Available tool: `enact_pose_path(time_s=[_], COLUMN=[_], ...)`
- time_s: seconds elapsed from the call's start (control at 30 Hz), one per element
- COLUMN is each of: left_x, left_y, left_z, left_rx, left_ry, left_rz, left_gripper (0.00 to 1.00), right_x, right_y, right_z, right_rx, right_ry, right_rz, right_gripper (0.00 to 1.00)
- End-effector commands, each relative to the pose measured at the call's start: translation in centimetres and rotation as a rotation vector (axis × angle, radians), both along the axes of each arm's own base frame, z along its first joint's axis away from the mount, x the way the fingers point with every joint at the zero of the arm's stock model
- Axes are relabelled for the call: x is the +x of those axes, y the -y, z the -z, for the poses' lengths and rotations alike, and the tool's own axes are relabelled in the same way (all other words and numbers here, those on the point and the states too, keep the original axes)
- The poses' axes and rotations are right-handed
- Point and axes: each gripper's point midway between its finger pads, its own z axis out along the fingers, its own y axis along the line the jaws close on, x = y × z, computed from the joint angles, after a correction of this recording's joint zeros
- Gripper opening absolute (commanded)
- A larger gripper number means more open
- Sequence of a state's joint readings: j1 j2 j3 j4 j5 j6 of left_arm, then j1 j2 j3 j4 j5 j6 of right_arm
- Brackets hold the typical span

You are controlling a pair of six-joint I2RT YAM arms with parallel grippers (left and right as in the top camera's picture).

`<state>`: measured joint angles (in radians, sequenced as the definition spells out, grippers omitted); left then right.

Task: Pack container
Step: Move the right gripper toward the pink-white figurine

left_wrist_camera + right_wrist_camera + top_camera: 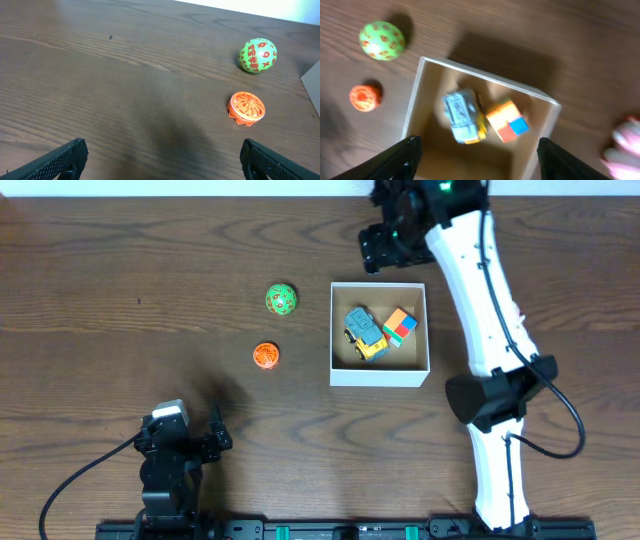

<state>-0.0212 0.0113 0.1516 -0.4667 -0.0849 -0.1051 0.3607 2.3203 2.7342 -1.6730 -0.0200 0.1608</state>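
Overhead, I have the container (380,374) just right of frame centre. Its white walls stand apart from every other object, and bare wood lies on all four sides. Inside, a toy truck (365,333) lies at the 9 o'clock side of the floor. A multicoloured cube (399,326) lies just beside the truck at 3 o'clock, near the right wall, and the floor towards 6 o'clock is bare. A green ball (281,299) sits between 9 and 10 o'clock of the box, clear of its left wall. An orange disc (265,356) sits at 9 o'clock, a little farther out. My right gripper (384,246) hangs at 12 o'clock, just past the far wall. My left gripper (210,435) is at 8 o'clock, well apart, with a wide run of table between it and the toys.

Left wrist: my jaws are spread wide, both fingertips (67,156) low in frame, with nothing between them but wood. The disc lies at 2 o'clock and the ball beyond it. A pale corner of the box just shows at the 3 o'clock edge.

Right wrist: I look straight down into the box. My jaws are released wide, one finger tip low at each side of the frame. A blurred pink shape (622,145) sits at 4 o'clock; I cannot tell what it is.
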Motion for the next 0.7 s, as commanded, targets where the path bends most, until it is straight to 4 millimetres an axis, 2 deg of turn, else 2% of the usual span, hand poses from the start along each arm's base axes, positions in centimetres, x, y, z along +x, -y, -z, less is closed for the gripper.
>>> enact_pose_path(time_s=[0.0,0.07,0.13,0.27,0.37,0.57,0.67], left_x=[0.0,0.0,0.0,0.0,0.0,0.0,0.0], left_y=[-0.1,-0.1,-0.1,-0.1,-0.1,-0.1,-0.1], left_z=[0.8,0.8,0.8,0.8,0.8,0.8,0.8], left_rx=[-0.004,-0.004,-0.004,-0.004,-0.004,-0.004,-0.004], left_ry=[-0.018,-0.018,-0.018,-0.018,-0.018,-0.018,-0.018], left_rz=[-0.007,-0.007,-0.007,-0.007,-0.007,-0.007,-0.007], left_gripper=[0.98,0.98,0.98,0.98,0.98,0.98,0.98], right_x=[0.1,-0.1,-0.1,0.1,0.1,-1.4,-1.9], right_y=[3.6,4.3,5.2,6.9,8.2,9.9,11.5], right_z=[-3.9,-5.0,-5.6,-5.5,-3.7,1.4,2.8], right_rx=[-0.043,-0.036,-0.05,-0.074,-0.088,-0.089,-0.106], right_ry=[0.105,0.126,0.145,0.143,0.077,-0.122,-0.178], right_rz=[0.093,0.105,0.12,0.137,0.165,0.191,0.219], right_gripper=[0.84,0.88,0.99,0.99,0.99,0.99,0.99])
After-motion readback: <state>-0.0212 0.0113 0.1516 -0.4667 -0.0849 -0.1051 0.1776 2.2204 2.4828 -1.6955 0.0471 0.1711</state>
